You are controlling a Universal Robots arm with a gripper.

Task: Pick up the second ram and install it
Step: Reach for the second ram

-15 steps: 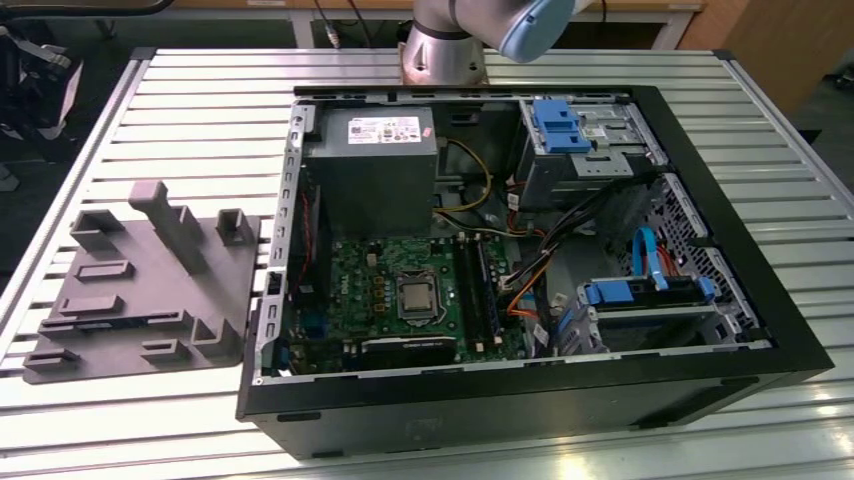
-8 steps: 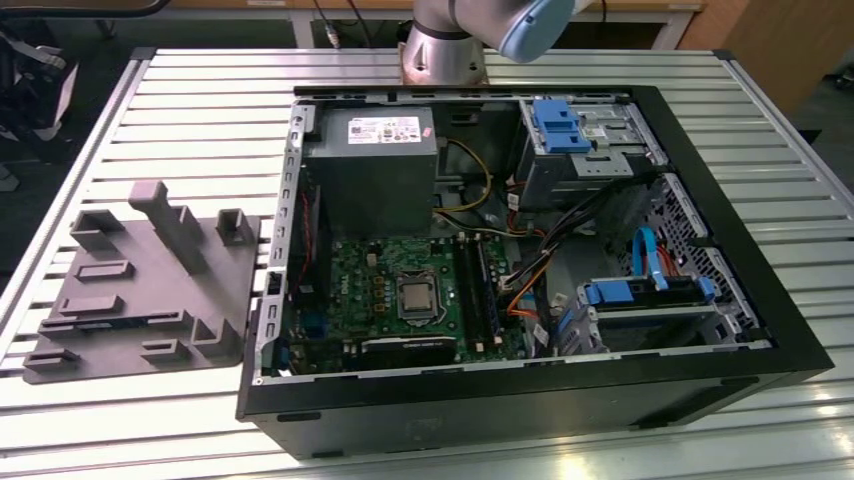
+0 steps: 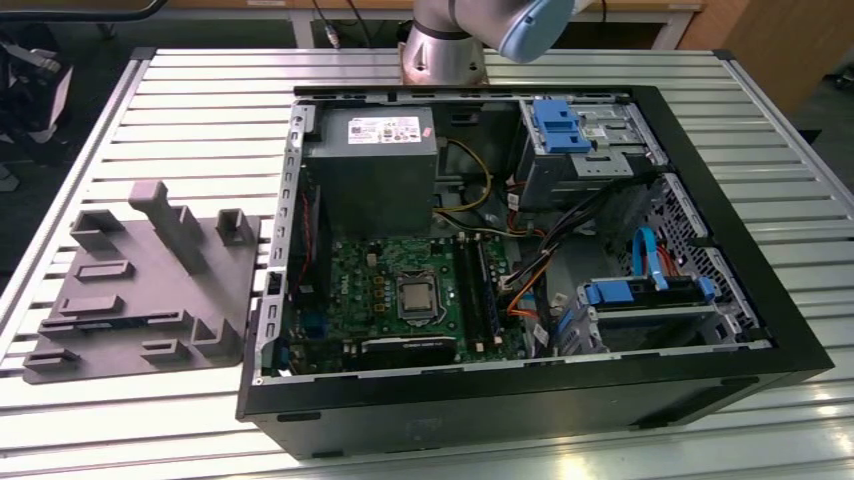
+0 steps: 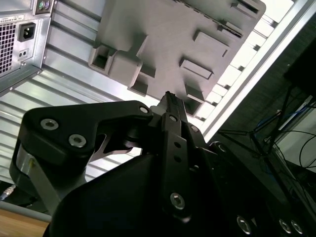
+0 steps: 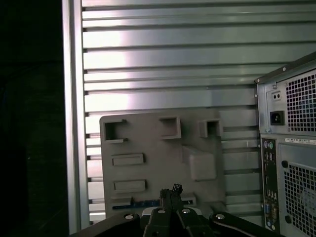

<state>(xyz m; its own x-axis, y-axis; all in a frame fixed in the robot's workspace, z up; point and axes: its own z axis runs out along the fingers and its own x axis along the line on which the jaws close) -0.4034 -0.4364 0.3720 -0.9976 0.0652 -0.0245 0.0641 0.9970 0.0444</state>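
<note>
The worktop (image 3: 200,110) is bare ribbed metal with a brushed finish, and its slats glare brightly in both wrist views. The holder tray (image 3: 147,300) looks like moulded grey plastic, matt and slightly grainy. The computer case (image 3: 534,405) has a black frame with a dull satin finish, and its rear panel (image 5: 289,123) is grey perforated sheet metal. The power supply (image 3: 367,175) is plain grey metal. The motherboard (image 3: 360,290) is a green board with a slight sheen. The drive clips (image 3: 558,125) are smooth blue plastic. The hand (image 4: 168,98) is black and semi-matt, with shiny metal screw heads.
</note>
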